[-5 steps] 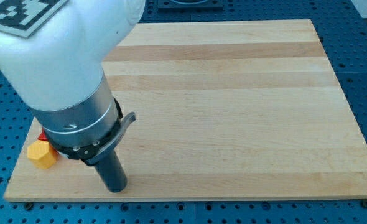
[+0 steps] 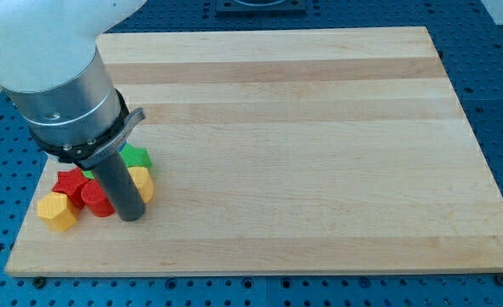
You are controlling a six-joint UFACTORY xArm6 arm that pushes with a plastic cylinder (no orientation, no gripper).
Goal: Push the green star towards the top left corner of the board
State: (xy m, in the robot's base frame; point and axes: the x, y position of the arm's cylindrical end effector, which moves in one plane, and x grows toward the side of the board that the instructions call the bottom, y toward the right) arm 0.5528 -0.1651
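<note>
You have seven small blocks clustered near the bottom left corner of the pale wooden board [image 2: 320, 153]: two red, two yellow, two green, one blue. One green block [image 2: 136, 157], its star shape only partly visible, sits just above and behind the dark rod. My tip [image 2: 130, 218] rests on the board with no fingers to open or close. A red cylinder block [image 2: 96, 198] touches the rod's left, a yellow block [image 2: 142, 182] its right. Further left lie a red block [image 2: 67, 182] and a yellow hexagonal block [image 2: 55, 211].
</note>
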